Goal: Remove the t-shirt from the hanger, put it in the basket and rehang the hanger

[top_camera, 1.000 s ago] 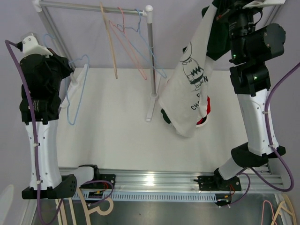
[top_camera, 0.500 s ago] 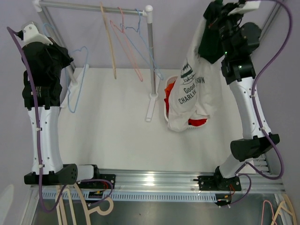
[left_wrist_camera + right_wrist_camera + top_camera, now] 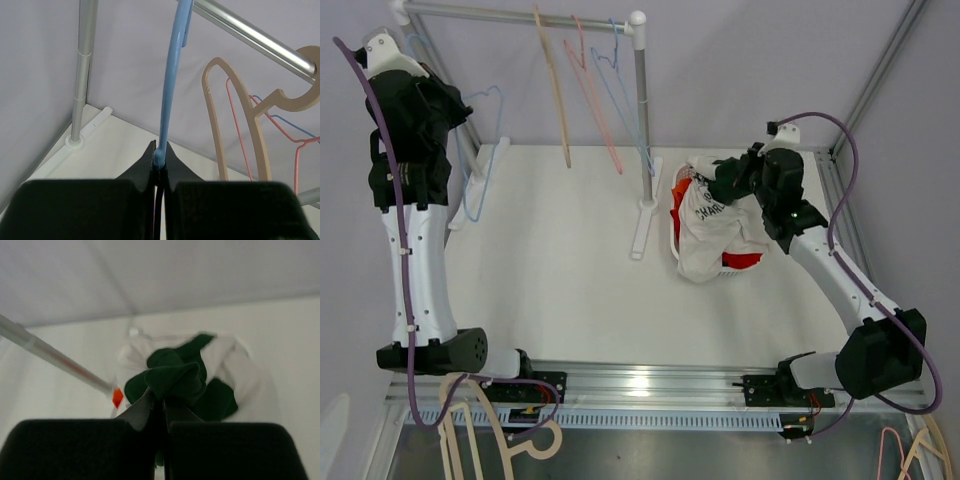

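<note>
Your left hand (image 3: 160, 153) pinches the blue hanger (image 3: 171, 75) by the rail (image 3: 250, 37); your right hand (image 3: 159, 400) grips the t-shirt (image 3: 175, 377), bunched over the white basket (image 3: 745, 262) on the table (image 3: 560, 270).

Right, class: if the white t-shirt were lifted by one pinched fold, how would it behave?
Probably floppy: the t-shirt lies crumpled in soft folds. Likely light for its size, since the right claw grips a bunched fold in just a narrow pinch. It would probably hang and drape rather than hold its shape.
</note>
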